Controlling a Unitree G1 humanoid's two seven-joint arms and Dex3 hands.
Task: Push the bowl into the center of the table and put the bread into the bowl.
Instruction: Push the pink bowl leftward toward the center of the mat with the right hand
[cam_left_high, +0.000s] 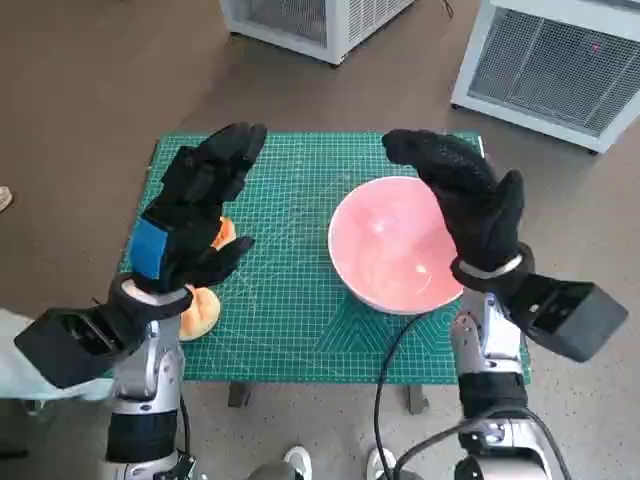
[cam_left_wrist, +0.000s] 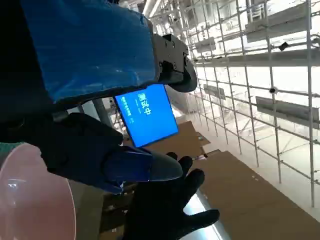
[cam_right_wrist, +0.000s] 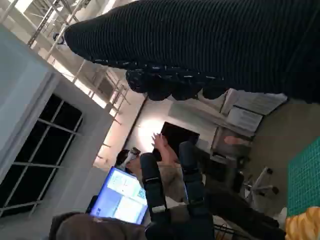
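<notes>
Holding my left hand (cam_left_high: 195, 215) spread and empty over the bread (cam_left_high: 200, 305) and my right hand (cam_left_high: 465, 205) open above the off-center pink bowl (cam_left_high: 385, 250), I risk tipping it by shoving high.

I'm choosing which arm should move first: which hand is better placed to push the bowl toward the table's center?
Probably the right. The right hand is raised over the pink bowl, which sits right of center on the green mat. The left hand hovers over the bread at the left side.
</notes>
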